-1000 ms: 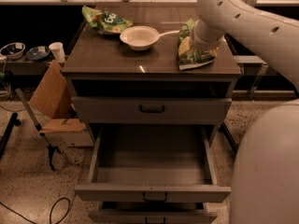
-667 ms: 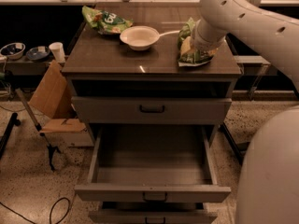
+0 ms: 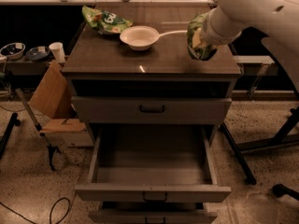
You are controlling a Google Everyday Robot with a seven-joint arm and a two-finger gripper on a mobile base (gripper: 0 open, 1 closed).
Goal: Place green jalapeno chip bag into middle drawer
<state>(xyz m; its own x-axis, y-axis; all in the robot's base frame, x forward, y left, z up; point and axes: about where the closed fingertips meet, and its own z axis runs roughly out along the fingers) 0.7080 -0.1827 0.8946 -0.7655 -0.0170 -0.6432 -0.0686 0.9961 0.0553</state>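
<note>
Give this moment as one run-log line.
gripper: at green jalapeno chip bag, cabinet top right side | middle drawer: open | bag: not yet in drawer

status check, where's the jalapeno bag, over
Gripper over counter's right side, shut on green jalapeno chip bag. Middle drawer open below. Bowl sits left, not in way.

Dim room, with soft light shining on a dark brown tabletop [image 3: 154, 64]. Under it, a grey cabinet [image 3: 93, 111] standing on a speckled stone floor [image 3: 261, 190]. To the left, a brown cardboard box [image 3: 46, 94] leaning by a low dark shelf [image 3: 28, 65] with two small bowls [image 3: 13, 50] and a white cup [image 3: 58, 51]. A black cable [image 3: 56, 211] curling on the floor near the left corner. On the right, black stand legs [image 3: 238, 154]. At the back, a pale ledge [image 3: 93, 1]. Gripper [image 3: 202, 43] up over the right front part of the tabletop.
</note>
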